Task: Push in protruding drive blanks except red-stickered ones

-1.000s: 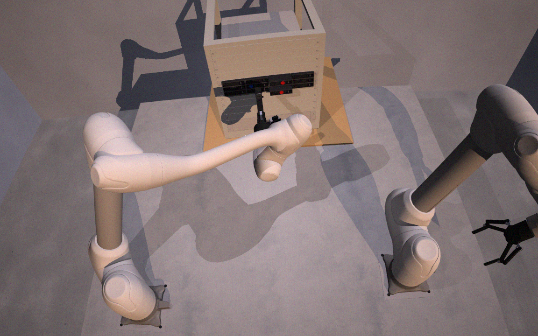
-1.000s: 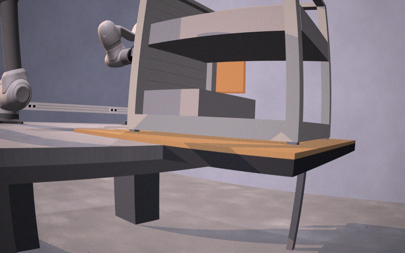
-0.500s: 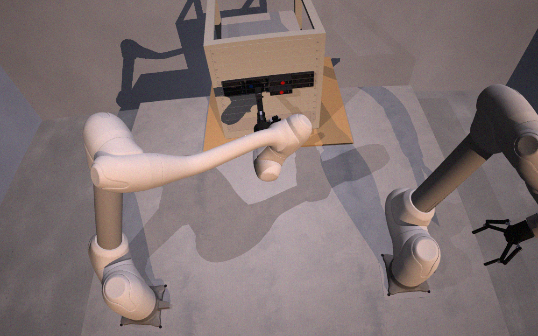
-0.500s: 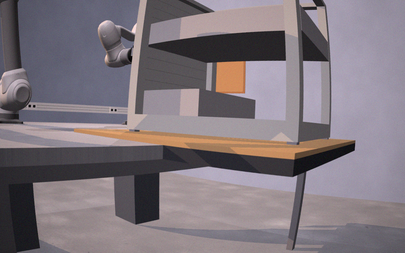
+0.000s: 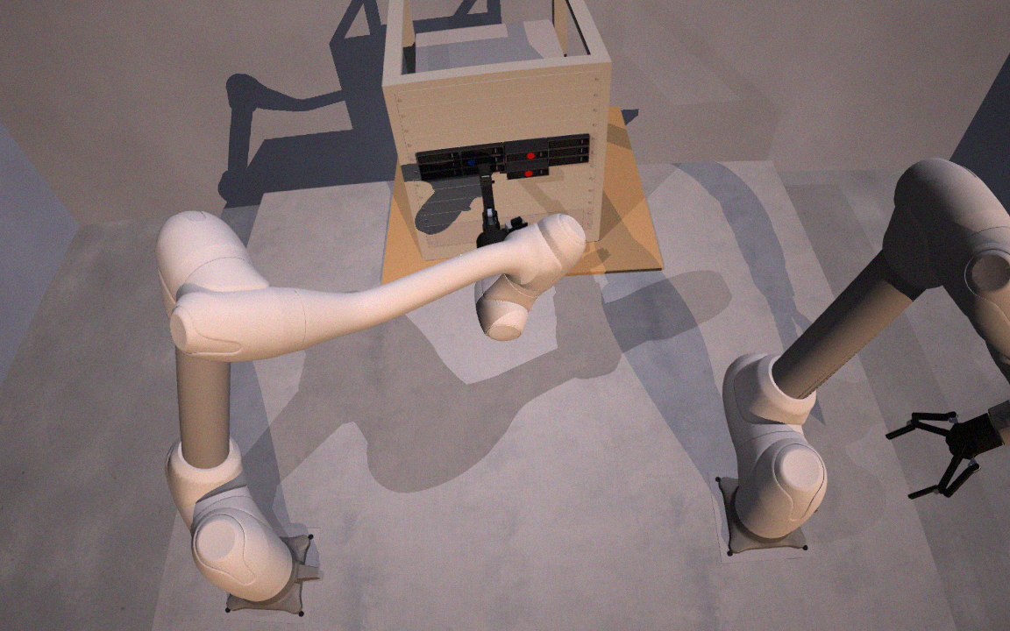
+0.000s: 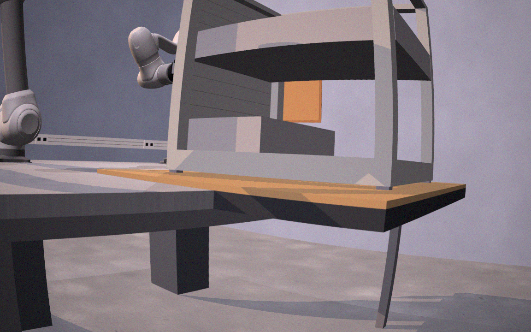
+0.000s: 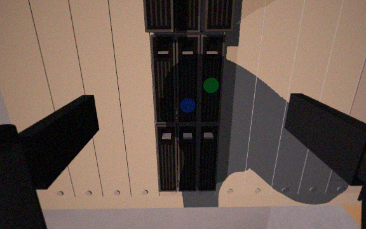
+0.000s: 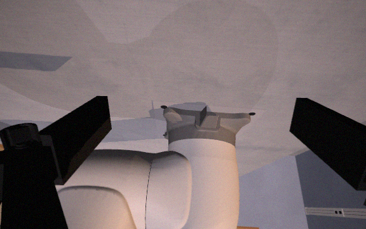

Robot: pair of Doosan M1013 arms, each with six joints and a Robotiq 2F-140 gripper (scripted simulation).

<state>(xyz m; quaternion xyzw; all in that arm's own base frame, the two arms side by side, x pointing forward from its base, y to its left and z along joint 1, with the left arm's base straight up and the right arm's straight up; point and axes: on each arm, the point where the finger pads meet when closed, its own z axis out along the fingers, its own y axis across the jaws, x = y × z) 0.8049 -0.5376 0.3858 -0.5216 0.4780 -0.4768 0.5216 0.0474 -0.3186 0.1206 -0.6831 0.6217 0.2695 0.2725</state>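
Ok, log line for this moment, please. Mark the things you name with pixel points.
left gripper [image 5: 485, 166] [image 7: 192, 111]: open, at rack front [image 5: 493, 102] | right gripper [image 5: 897, 465] [image 8: 200, 112]: open, away from rack | red-stickered blanks [image 5: 530, 155]: two visible | blue, green stickers [image 7: 187, 105]: between left fingers in wrist view

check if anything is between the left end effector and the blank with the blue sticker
Nothing visible is in the way: the left end effector stands open, facing the blank with the blue sticker.
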